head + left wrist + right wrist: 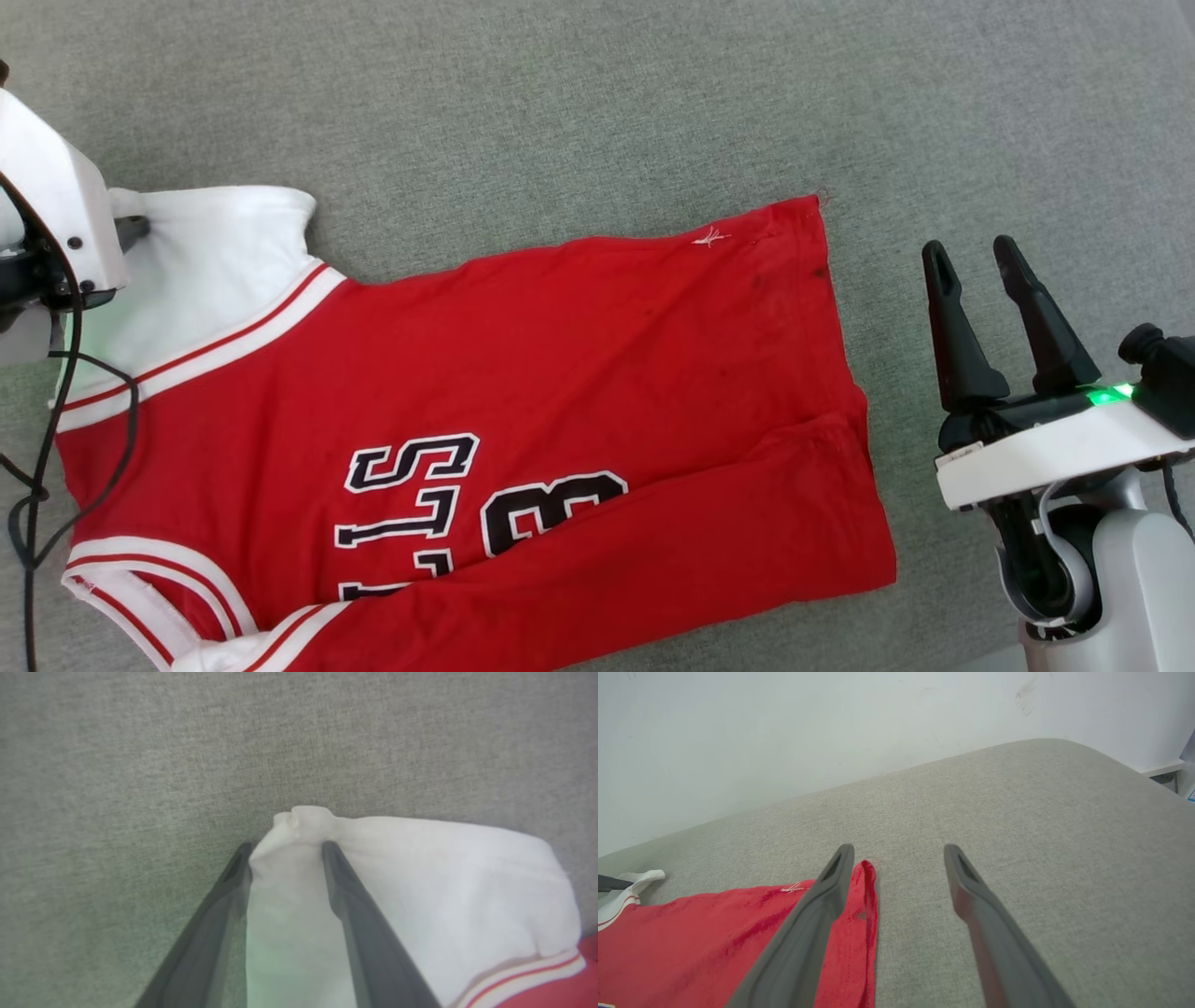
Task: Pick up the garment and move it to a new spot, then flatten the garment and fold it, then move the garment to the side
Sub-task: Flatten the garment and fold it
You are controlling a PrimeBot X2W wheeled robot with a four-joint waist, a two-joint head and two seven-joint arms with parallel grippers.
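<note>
Garment [523, 392] sleeve sits between left gripper [285, 851] jaws.

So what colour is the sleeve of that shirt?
White, with red-and-white striped trim; the sleeve shows best in the head view.

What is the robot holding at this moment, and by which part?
The left gripper has the garment by its white sleeve, between the jaws. The right gripper holds nothing.

The red jersey [560, 420] lies spread on grey cloth [597, 103], hem toward 3 o'clock, white sleeve toward 10 o'clock. The left arm [56, 215] meets that sleeve at 9 o'clock. The right gripper [976, 252] stands spread at 3 o'clock, clear of the hem.
</note>
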